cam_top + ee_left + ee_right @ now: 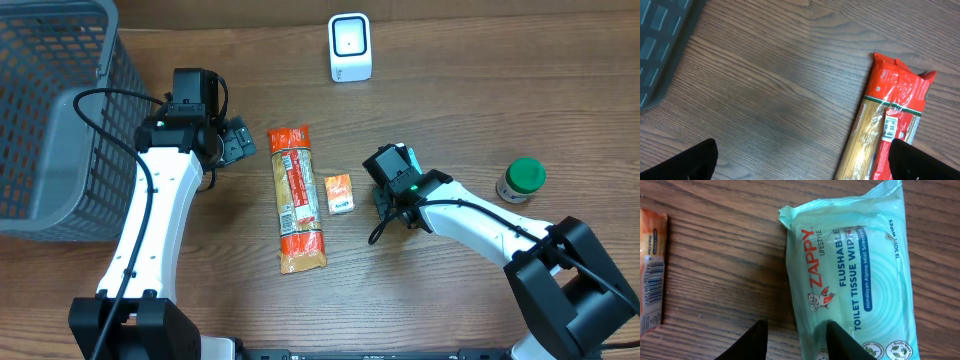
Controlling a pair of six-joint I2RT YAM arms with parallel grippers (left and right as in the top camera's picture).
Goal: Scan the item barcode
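A mint-green pack of Zappy wipes [855, 275] lies flat on the wooden table, seen best in the right wrist view. My right gripper [797, 330] stands partly open over its left edge, one finger on the pack's film and the other above bare wood. From overhead this gripper [390, 165] covers most of the pack. The white scanner [350, 47] stands at the back of the table. My left gripper [802, 165] is wide open above the table, empty, just left of a red pasta packet [890, 115] whose barcode faces up. In the overhead view the left gripper [238, 140] hovers beside that packet [296, 198].
A small orange packet [340, 192] lies between the pasta and my right gripper; its barcode edge [652, 275] shows at the left of the right wrist view. A grey mesh basket [50, 120] fills the left side. A green-lidded jar [521, 179] stands at the right.
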